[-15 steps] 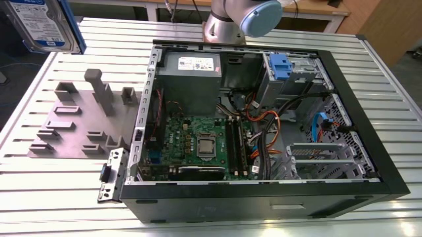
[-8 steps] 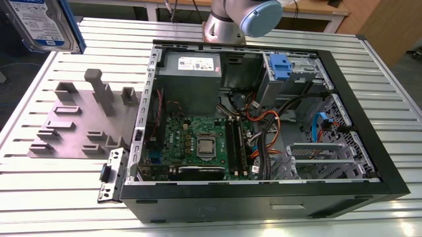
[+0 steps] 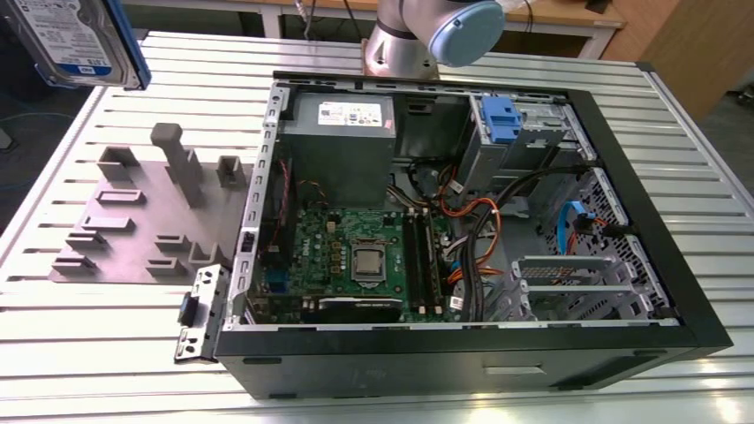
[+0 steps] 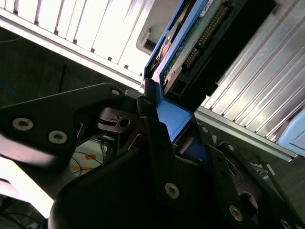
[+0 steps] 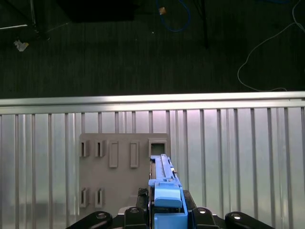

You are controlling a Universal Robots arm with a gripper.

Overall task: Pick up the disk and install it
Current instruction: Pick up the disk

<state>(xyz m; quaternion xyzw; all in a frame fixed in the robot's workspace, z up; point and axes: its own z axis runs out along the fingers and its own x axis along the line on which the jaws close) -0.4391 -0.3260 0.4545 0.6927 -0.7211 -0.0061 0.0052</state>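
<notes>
The disk [image 3: 73,40], a silver hard drive with a white-and-blue label and a blue carrier frame, hangs in the air at the exterior view's upper left, above the table's far left corner. In the second wrist view my gripper [image 4: 167,121] is shut on the disk's [image 4: 190,45] blue frame, with a black finger on each side. In the first wrist view the disk [image 5: 164,188] stands on edge in my gripper [image 5: 164,212], over the grey fixture plate [image 5: 119,171].
An open black computer case [image 3: 613,291] lies on the slatted metal table [image 3: 94,344], holding a motherboard [image 3: 353,256], a grey power-supply box [image 3: 342,132] and a blue latch with a silver cage [image 3: 501,119]. The grey fixture plate [image 3: 141,221] lies left of the case. The arm's base [image 3: 430,35] stands at the back.
</notes>
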